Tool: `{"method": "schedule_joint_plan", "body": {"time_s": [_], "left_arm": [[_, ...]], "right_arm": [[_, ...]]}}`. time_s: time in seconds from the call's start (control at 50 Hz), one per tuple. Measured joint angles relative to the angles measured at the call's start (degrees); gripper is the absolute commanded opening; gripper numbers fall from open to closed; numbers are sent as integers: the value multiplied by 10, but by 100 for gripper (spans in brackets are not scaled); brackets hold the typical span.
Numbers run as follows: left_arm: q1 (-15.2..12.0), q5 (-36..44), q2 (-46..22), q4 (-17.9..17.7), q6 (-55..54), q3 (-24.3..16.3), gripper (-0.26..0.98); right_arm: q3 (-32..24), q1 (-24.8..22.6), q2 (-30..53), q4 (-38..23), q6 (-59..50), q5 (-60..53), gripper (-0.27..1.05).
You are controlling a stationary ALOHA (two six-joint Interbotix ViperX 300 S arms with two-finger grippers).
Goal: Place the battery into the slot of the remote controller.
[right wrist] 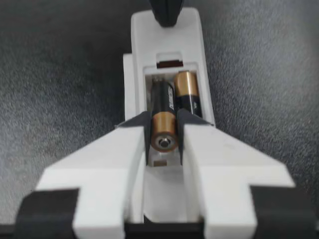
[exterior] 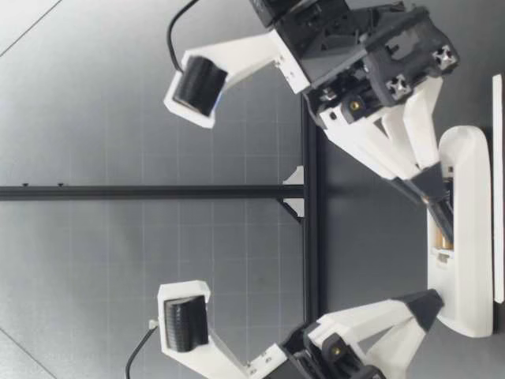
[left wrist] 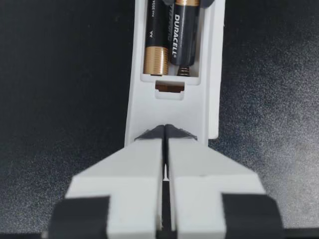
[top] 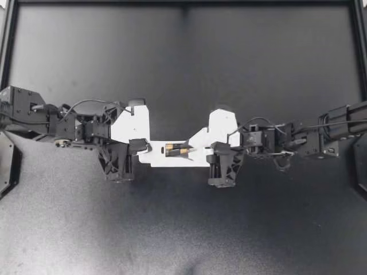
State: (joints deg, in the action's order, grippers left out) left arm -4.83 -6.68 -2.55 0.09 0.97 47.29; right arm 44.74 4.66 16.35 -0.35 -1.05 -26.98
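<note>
A white remote lies face down mid-table with its battery slot uncovered. My left gripper is shut, its tips resting on the remote's end just short of the slot. My right gripper is shut on a black-and-gold battery, which slants into the slot with its far end toward the spring. A second battery lies seated beside it. At table height, my right gripper's fingertips hold the battery over the remote and my left gripper touches the remote's end.
The table is a dark mat with a black frame rail along the back. A black frame post stands behind the arms. Both arms reach in from the sides, level with the remote.
</note>
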Motion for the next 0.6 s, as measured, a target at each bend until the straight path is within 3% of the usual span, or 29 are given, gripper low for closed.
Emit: {"method": "schedule_joint_plan", "body": {"time_s": [0.12,0.42,0.6], "left_arm": [[1,0,0,0,-1,0,-18],[0,0,0,0,-2,0,-18],[1,-1,0,0,-2,0,-18]], "right_arm": [[-9,0,-1,-1,-1,34,9],[-19,0,-12,-1,1,80,45],[-21,-3,-25,-1,-1,80,46]]}}
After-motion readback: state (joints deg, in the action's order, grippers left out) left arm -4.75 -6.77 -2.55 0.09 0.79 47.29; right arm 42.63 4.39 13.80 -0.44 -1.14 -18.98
